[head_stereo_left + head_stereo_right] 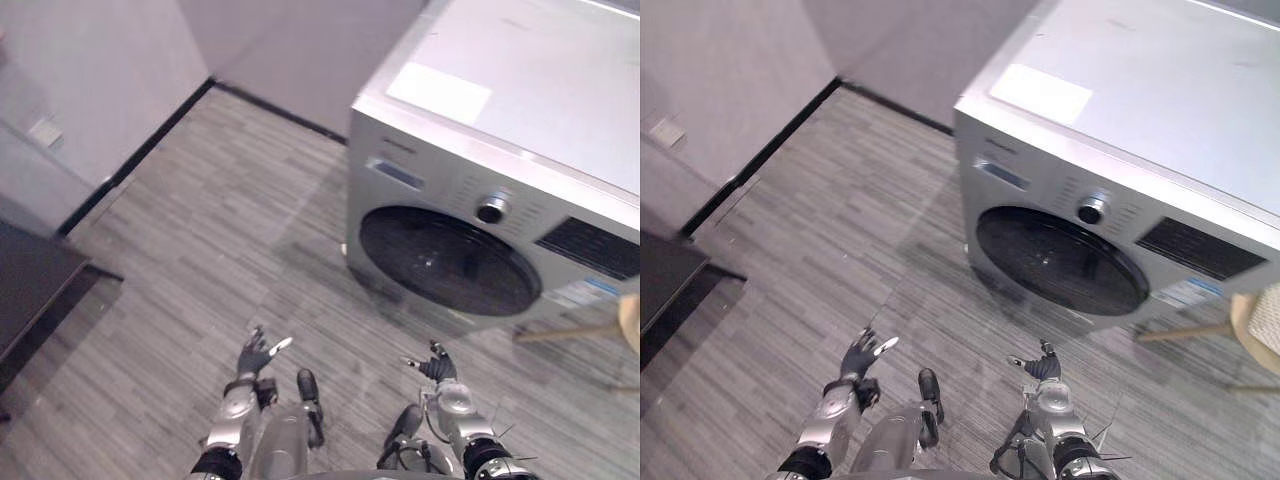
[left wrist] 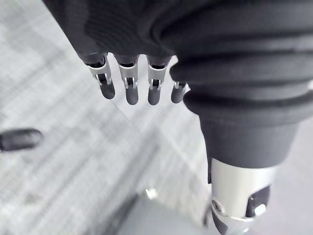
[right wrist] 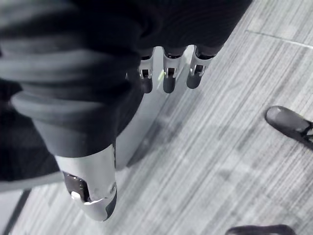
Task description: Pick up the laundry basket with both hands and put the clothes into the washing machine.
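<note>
Washing machine: one silver-grey front-loading washing machine [image 1: 520,120] stood on the floor, ahead and to the right of both hands, well apart from them.
Door: one round dark glass door [image 1: 450,260] sat shut in its front.
Controls: one silver knob [image 1: 491,210], one dark display panel [image 1: 590,247], one drawer front [image 1: 395,172].
Labels: one white rectangular label [image 1: 438,92] lay on the lid, and one small blue-and-white sticker [image 1: 587,291] sat right of the door; no writing could be read.
Left hand: the left hand [image 1: 255,357] hung low over the floor, fingers straight and spread, empty.
Right hand: the right hand [image 1: 438,368] was likewise wide and empty.
Floor: grey plank floor [image 1: 220,230].
Right edge: one tan woven-looking thing [image 1: 1262,325] on pale wooden rods, cut off; I could not tell what.
Left edge: one dark low furniture piece [image 1: 30,290].
</note>
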Controlling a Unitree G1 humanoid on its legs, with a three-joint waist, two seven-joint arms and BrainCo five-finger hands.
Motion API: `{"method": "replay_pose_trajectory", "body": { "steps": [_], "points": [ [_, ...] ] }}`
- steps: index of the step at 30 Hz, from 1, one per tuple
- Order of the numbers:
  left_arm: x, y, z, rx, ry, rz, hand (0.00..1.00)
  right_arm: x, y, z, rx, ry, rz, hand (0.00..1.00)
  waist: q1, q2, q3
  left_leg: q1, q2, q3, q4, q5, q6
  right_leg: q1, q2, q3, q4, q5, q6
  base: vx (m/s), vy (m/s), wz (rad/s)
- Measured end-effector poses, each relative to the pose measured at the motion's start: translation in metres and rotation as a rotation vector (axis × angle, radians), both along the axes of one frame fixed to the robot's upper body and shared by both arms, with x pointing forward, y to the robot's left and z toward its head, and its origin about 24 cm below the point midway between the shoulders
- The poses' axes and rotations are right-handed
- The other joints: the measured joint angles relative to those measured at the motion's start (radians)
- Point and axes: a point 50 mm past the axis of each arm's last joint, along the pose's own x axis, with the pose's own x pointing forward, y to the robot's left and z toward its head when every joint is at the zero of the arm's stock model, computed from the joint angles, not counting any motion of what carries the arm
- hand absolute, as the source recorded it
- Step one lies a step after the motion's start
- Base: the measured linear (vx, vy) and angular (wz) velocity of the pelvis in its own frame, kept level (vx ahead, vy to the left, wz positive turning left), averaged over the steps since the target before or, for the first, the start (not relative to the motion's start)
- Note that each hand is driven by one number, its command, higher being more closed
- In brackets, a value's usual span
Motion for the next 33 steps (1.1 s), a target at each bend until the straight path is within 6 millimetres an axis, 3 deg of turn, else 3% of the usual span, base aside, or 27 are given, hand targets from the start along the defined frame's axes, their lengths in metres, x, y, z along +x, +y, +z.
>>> {"method": "replay_pose_trajectory", "body": {
  "steps": [2, 3, 4, 5, 6, 7, 8, 9, 10, 11, 13, 15, 17, 19, 21, 23, 25, 27, 29, 30, 32, 33],
  "points": [
    [-0.029, 0.011, -0.011, 0.028, 0.092, 0.023, 0.00, -0.002, 0.009, -0.002, 0.022, 0.012, 0.036, 0.00, 0.000, -0.003, 0.000, -0.001, -0.019, -0.025, 0.091, -0.083, 0.013, 0.034, -0.050, -0.023, 0.078, -0.048, 0.044, 0.17, 0.179, 0.40],
    [-0.048, 0.014, -0.018, 0.030, 0.151, 0.042, 0.00, -0.002, 0.017, -0.003, 0.040, 0.014, 0.073, 0.00, 0.012, -0.016, -0.005, -0.001, -0.031, -0.035, 0.155, -0.141, 0.022, 0.026, -0.106, -0.015, 0.192, -0.097, 0.062, 0.15, 0.153, 0.22],
    [-0.054, 0.015, -0.019, 0.030, 0.170, 0.046, 0.00, -0.003, 0.020, -0.003, 0.044, 0.015, 0.088, 0.00, 0.018, -0.025, -0.010, -0.002, -0.044, -0.043, 0.172, -0.159, 0.027, 0.017, -0.134, -0.009, 0.245, -0.113, 0.074, 0.22, 0.192, 0.41],
    [-0.060, 0.015, -0.022, 0.025, 0.197, 0.048, 0.00, -0.007, 0.022, -0.005, 0.052, 0.025, 0.108, 0.00, 0.015, -0.032, -0.015, -0.001, -0.065, -0.068, 0.197, -0.186, 0.040, -0.024, -0.194, 0.032, 0.405, -0.126, 0.041, 0.24, 0.189, 0.76],
    [-0.057, 0.016, -0.022, 0.030, 0.198, 0.043, 0.00, -0.006, 0.021, -0.004, 0.049, 0.016, 0.129, 0.00, 0.007, -0.031, -0.013, 0.011, -0.083, -0.113, 0.205, -0.197, 0.059, -0.116, -0.234, 0.142, 0.612, -0.107, -0.072, 0.30, 0.207, 0.93],
    [-0.056, 0.018, -0.021, 0.038, 0.195, 0.039, 0.00, -0.007, 0.020, -0.004, 0.063, 0.015, 0.136, 0.00, -0.002, -0.031, -0.013, 0.017, -0.088, -0.140, 0.209, -0.200, 0.067, -0.157, -0.226, 0.218, 0.702, -0.119, -0.082, 0.32, 0.157, 1.32],
    [-0.051, 0.026, -0.017, 0.063, 0.184, 0.030, 0.00, -0.010, 0.013, -0.003, 0.067, 0.004, 0.148, 0.00, -0.021, -0.037, -0.009, 0.044, -0.097, -0.212, 0.207, -0.205, 0.073, -0.231, -0.139, 0.348, 0.838, -0.223, -0.063, 0.28, 0.094, 1.20],
    [-0.050, 0.028, -0.017, 0.069, 0.179, 0.030, 0.00, -0.012, 0.008, -0.003, 0.060, 0.002, 0.147, 0.00, -0.031, -0.042, -0.008, 0.068, -0.108, -0.239, 0.193, -0.205, 0.074, -0.248, -0.105, 0.375, 0.853, -0.255, -0.066, 0.32, 0.050, 1.48],
    [-0.049, 0.030, -0.015, 0.075, 0.172, 0.030, 0.00, -0.014, -0.001, -0.004, 0.039, 0.007, 0.137, 0.00, -0.046, -0.042, -0.001, 0.115, -0.127, -0.281, 0.167, -0.206, 0.076, -0.280, -0.052, 0.412, 0.838, -0.298, -0.078, 0.28, 0.019, 1.06],
    [-0.047, 0.029, -0.015, 0.074, 0.165, 0.028, 0.00, -0.014, -0.006, -0.003, 0.026, 0.008, 0.134, 0.00, -0.053, -0.051, 0.000, 0.137, -0.137, -0.300, 0.159, -0.207, 0.078, -0.298, -0.030, 0.423, 0.817, -0.309, -0.077, 0.43, -0.012, 1.27],
    [-0.029, 0.022, -0.011, 0.061, 0.119, 0.016, 0.00, -0.011, -0.020, 0.001, -0.015, -0.006, 0.131, 0.00, -0.064, -0.052, 0.007, 0.193, -0.157, -0.404, 0.135, -0.211, 0.081, -0.387, 0.065, 0.458, 0.657, -0.312, -0.072, 0.42, -0.072, 1.38],
    [-0.012, 0.013, -0.006, 0.046, 0.068, -0.002, 0.00, -0.009, -0.025, 0.005, -0.024, -0.027, 0.121, 0.00, -0.079, -0.050, 0.012, 0.223, -0.157, -0.495, 0.124, -0.215, 0.072, -0.422, 0.121, 0.509, 0.474, -0.259, -0.060, 0.35, -0.163, 1.67],
    [-0.008, 0.010, -0.004, 0.045, 0.044, -0.014, 0.00, -0.008, -0.024, 0.006, -0.020, -0.042, 0.122, 0.00, -0.091, -0.060, 0.017, 0.259, -0.161, -0.552, 0.128, -0.240, 0.031, -0.426, 0.136, 0.557, 0.348, -0.178, -0.062, 0.36, -0.242, 1.63],
    [-0.008, 0.010, -0.003, 0.046, 0.042, -0.014, 0.00, -0.018, -0.026, 0.001, -0.017, -0.018, 0.112, 0.00, -0.101, -0.059, 0.014, 0.289, -0.145, -0.627, 0.160, -0.287, -0.027, -0.392, 0.136, 0.559, 0.368, -0.040, -0.110, 0.38, -0.346, 1.67],
    [-0.009, 0.007, -0.004, 0.038, 0.039, -0.004, 0.00, -0.016, -0.027, 0.002, -0.009, -0.026, 0.094, 0.00, -0.085, -0.023, 0.016, 0.238, -0.091, -0.607, 0.279, -0.293, -0.067, -0.358, 0.168, 0.489, 0.367, -0.067, -0.138, 0.39, -0.345, 1.02],
    [-0.019, 0.008, -0.008, 0.027, 0.063, 0.032, 0.00, -0.014, -0.020, 0.003, 0.006, -0.033, 0.099, 0.00, -0.076, -0.017, 0.018, 0.147, -0.028, -0.505, 0.507, -0.236, -0.156, -0.283, 0.214, 0.458, 0.324, -0.083, -0.175, 0.35, -0.294, 0.30],
    [-0.025, 0.000, -0.011, 0.006, 0.078, 0.030, 0.00, -0.020, -0.020, -0.001, 0.018, -0.017, 0.071, 0.00, -0.058, -0.023, 0.019, 0.110, 0.081, -0.330, 0.594, -0.251, -0.145, -0.158, 0.240, 0.416, 0.240, -0.077, -0.190, 0.38, -0.234, 0.21],
    [-0.020, -0.007, -0.010, -0.009, 0.059, 0.021, 0.00, -0.020, -0.025, -0.001, 0.010, -0.019, 0.044, 0.00, -0.063, -0.022, 0.018, 0.102, 0.122, -0.248, 0.487, -0.259, -0.131, -0.098, 0.239, 0.394, 0.179, -0.069, -0.190, 0.23, -0.121, 0.35],
    [-0.011, -0.007, -0.006, 0.002, 0.034, 0.000, 0.00, -0.020, -0.030, 0.000, -0.002, -0.020, 0.019, 0.00, -0.064, -0.020, 0.017, 0.097, 0.127, -0.235, 0.322, -0.254, -0.134, -0.083, 0.234, 0.381, 0.154, -0.064, -0.185, 0.13, -0.012, 0.22],
    [-0.007, -0.007, -0.004, 0.014, 0.027, -0.019, 0.00, -0.020, -0.032, 0.000, -0.007, -0.020, 0.007, 0.00, -0.065, -0.018, 0.016, 0.108, 0.125, -0.238, 0.221, -0.230, -0.153, -0.082, 0.231, 0.375, 0.149, -0.062, -0.181, 0.15, 0.065, 0.16],
    [-0.006, -0.010, -0.004, 0.030, 0.030, -0.069, 0.00, -0.024, -0.040, -0.002, -0.031, 0.002, 0.000, 0.00, -0.062, 0.004, 0.005, 0.124, 0.124, -0.243, 0.069, -0.075, -0.146, -0.078, 0.244, 0.377, 0.137, -0.063, -0.161, 0.12, 0.147, 0.00],
    [-0.006, -0.007, -0.004, 0.036, 0.035, -0.082, 0.00, -0.025, -0.038, -0.004, -0.024, 0.012, -0.004, 0.00, -0.060, -0.013, 0.002, 0.132, 0.115, -0.237, 0.060, -0.062, -0.140, -0.076, 0.230, 0.387, 0.131, -0.055, -0.146, 0.07, 0.109, -0.06]
  ]
}}
